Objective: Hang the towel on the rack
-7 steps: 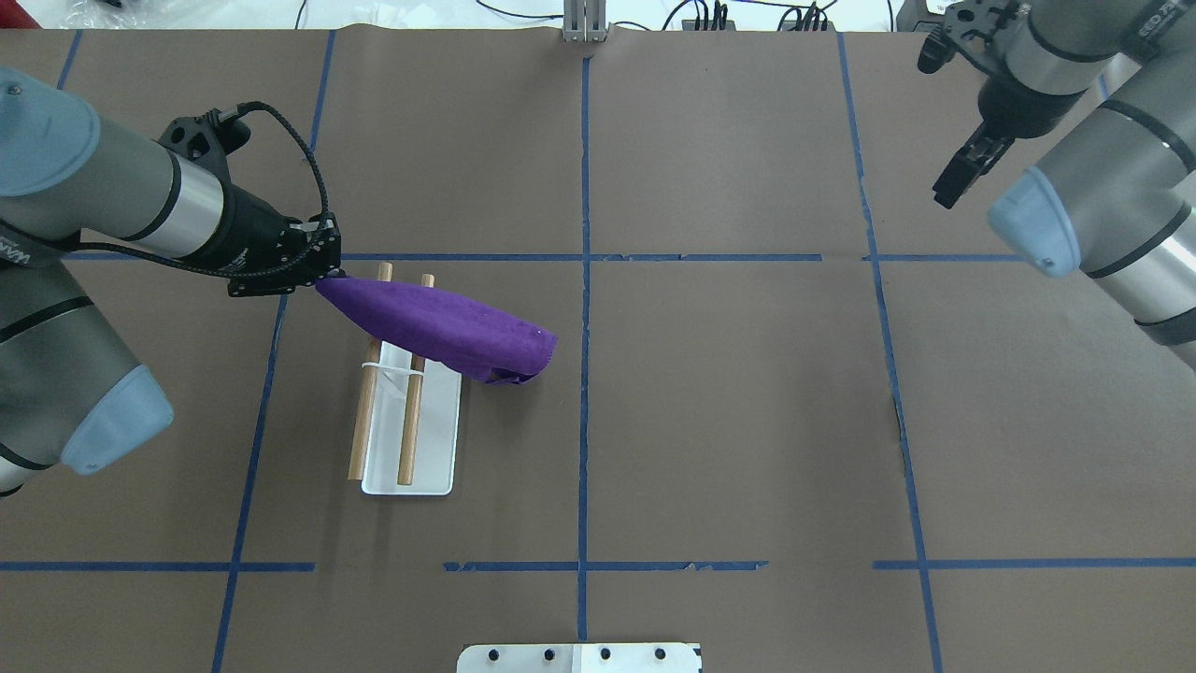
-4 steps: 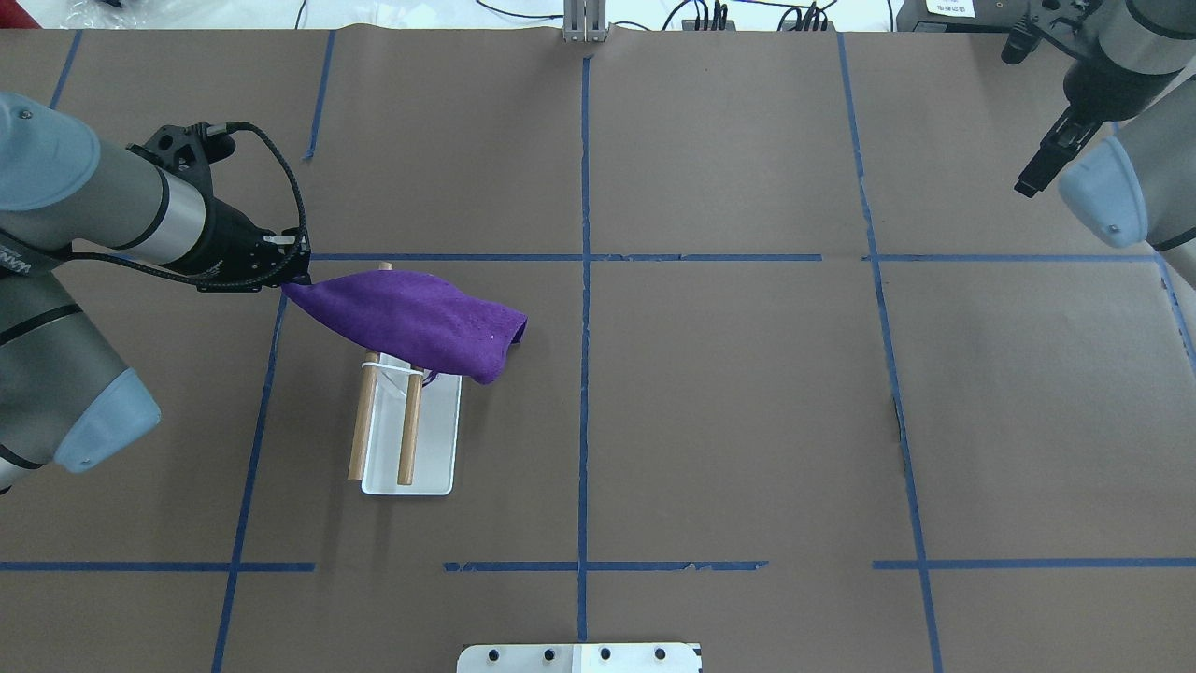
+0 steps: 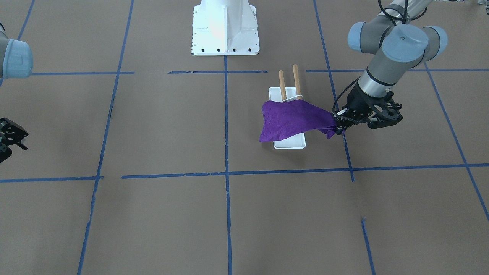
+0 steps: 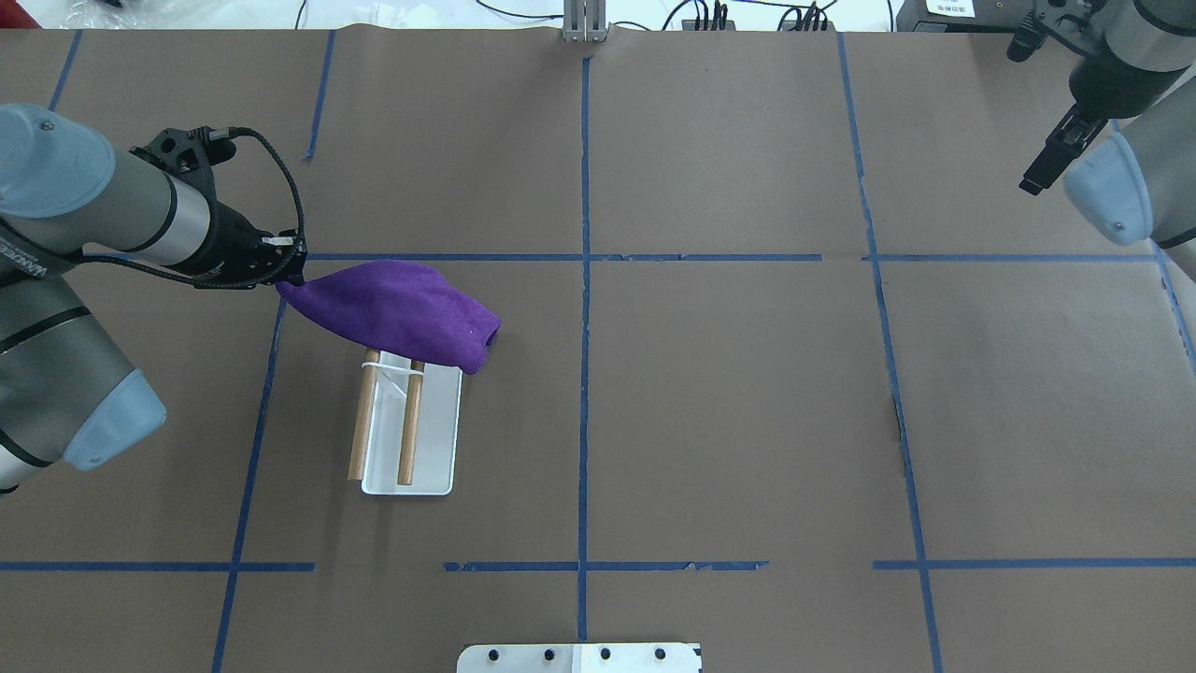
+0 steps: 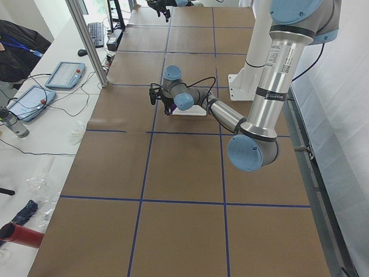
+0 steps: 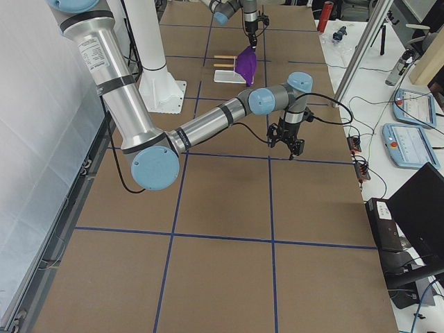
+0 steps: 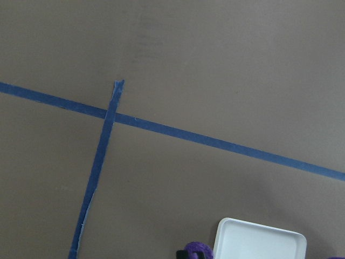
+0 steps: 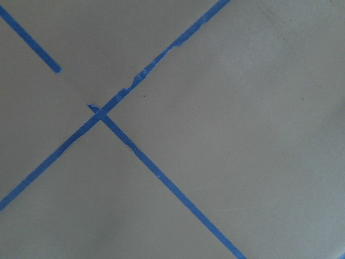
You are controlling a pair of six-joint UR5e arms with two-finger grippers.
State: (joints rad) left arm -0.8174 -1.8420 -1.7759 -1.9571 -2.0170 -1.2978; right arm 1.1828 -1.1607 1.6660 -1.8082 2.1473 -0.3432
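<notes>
The purple towel drapes over the far end of the rack's two wooden rods, with its free end hanging past the right side of the white base. My left gripper is shut on the towel's left corner, just left of the rack and level with the rods. In the front view the towel covers the near end of the rack, with the left gripper to its right. My right gripper hangs open and empty over the far right corner; it also shows in the front view.
The white bolted robot pedestal stands at the table's near edge, centre. Blue tape lines divide the brown table cover. Tablets and cables lie beyond the far edge.
My left gripper has drawn the towel leftward across the rods, so its free end has slid in towards the rack. The right arm has pulled back to the far right corner.
</notes>
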